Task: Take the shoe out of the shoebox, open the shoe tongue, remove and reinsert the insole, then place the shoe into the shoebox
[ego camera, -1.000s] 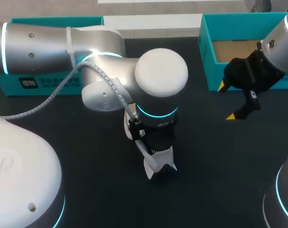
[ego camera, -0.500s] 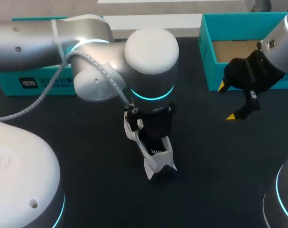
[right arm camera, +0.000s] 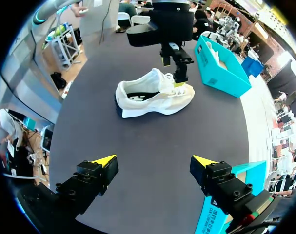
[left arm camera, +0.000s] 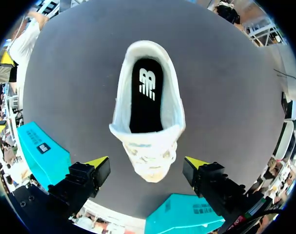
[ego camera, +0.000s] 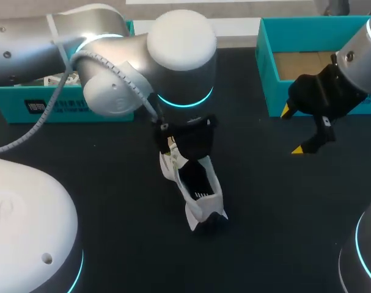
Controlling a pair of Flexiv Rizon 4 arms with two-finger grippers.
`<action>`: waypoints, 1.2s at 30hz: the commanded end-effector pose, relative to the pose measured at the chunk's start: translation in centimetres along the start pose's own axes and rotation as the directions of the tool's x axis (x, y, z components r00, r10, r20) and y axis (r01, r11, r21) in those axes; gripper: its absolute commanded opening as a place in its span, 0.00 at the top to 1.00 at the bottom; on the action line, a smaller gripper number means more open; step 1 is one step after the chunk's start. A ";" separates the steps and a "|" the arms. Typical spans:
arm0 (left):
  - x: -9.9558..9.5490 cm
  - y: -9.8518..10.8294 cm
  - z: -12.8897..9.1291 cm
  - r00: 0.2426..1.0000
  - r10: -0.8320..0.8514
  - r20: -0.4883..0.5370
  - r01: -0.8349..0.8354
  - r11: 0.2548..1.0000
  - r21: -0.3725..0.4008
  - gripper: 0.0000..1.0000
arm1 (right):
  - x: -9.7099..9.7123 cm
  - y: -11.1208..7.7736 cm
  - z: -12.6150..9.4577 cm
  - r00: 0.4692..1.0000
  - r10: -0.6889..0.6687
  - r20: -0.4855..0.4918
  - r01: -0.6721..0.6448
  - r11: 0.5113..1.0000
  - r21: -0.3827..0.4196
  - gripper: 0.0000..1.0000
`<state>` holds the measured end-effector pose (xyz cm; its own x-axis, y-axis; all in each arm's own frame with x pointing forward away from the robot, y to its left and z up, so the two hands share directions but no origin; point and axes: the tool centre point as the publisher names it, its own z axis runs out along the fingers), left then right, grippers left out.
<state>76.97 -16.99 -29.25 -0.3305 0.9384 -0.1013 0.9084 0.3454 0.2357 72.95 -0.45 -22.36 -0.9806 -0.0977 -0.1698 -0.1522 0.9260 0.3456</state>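
The dark table (ego camera: 264,213) carries everything. Your left arm (ego camera: 173,55) reaches over its middle. Your right arm (ego camera: 356,61) is beside the open teal shoebox (ego camera: 268,67) at the far right. A second teal box (ego camera: 63,104) stands at the far left. The white shoe (ego camera: 197,195) stands on its sole mid-table, outside the shoebox. The left gripper (left arm camera: 147,162) hangs above its toe, fingers spread either side. The right gripper (right arm camera: 155,161) is also spread, well apart from the shoe. The black insole (left arm camera: 145,95) lies inside the shoe.

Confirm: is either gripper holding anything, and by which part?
Nothing is held. The left gripper is open above the toe end of the shoe; the right gripper is open and empty.
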 end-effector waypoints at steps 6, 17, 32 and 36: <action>-0.9 0.2 0.7 0.999 0.025 -0.027 -0.024 0.999 0.022 0.56 | 0.0 0.0 0.1 1.000 0.001 0.000 -0.001 1.000 0.003 0.00; -0.6 -0.8 1.0 0.996 0.075 -0.052 -0.070 0.995 0.077 0.57 | 0.0 0.0 0.1 1.000 0.001 0.000 -0.001 1.000 0.003 0.00; 0.1 -3.5 1.6 0.991 0.115 -0.069 -0.108 0.989 0.097 0.56 | 0.0 0.0 0.1 1.000 0.001 0.000 -0.001 1.000 0.003 0.00; -0.1 -3.8 1.0 0.992 0.113 -0.054 -0.108 0.991 0.081 0.55 | 0.0 0.0 0.1 1.000 0.001 0.000 -0.001 1.000 0.003 0.00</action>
<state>74.37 -18.49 -31.47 -0.2400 0.9706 -0.0167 0.9586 0.2397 0.1539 72.95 -0.45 -22.36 -0.9806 -0.0978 -0.1698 -0.1522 0.9260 0.3455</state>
